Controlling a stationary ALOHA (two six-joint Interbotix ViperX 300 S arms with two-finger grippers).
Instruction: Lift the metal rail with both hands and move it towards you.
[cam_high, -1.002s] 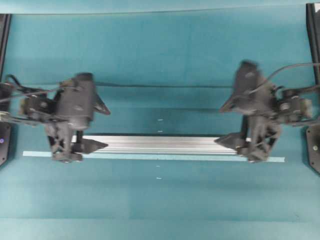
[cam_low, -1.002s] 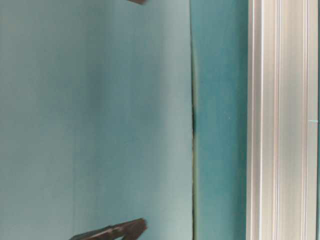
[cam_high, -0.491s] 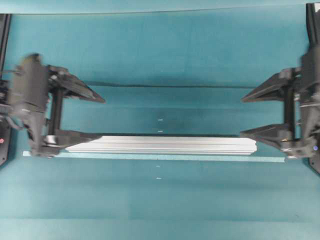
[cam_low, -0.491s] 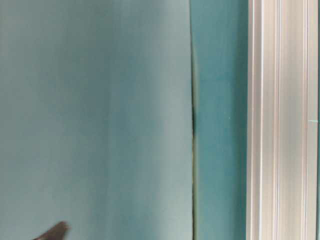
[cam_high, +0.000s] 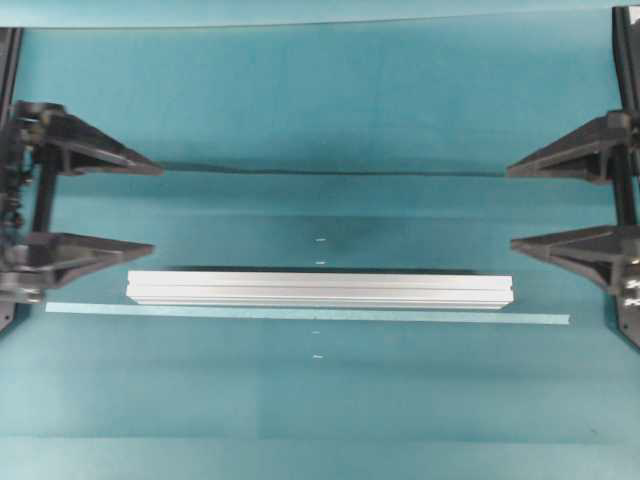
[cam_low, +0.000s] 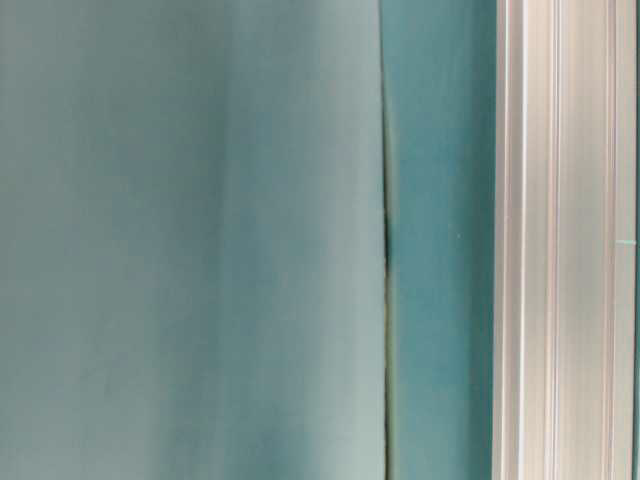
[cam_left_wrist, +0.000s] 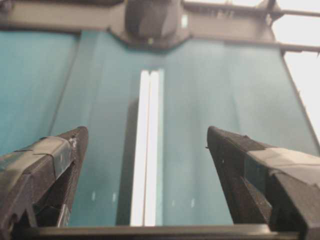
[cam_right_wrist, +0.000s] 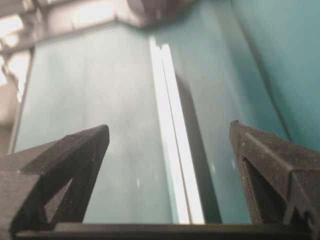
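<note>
Two grippers, left gripper (cam_high: 145, 208) and right gripper (cam_high: 515, 206), fingers spread wide, clamping nothing, off ends of metal rail (cam_high: 320, 290). Risk: uneven grasp tilting rail, slipping.

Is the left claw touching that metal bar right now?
Apart. In the overhead view the left gripper hangs open off the metal rail's left end, with teal mat showing between its lower finger and the rail.

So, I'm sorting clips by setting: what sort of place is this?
Probably a robot lab bench: a teal mat, one metal rail beside a pale tape strip, with the left gripper and right gripper at opposite sides.
</note>
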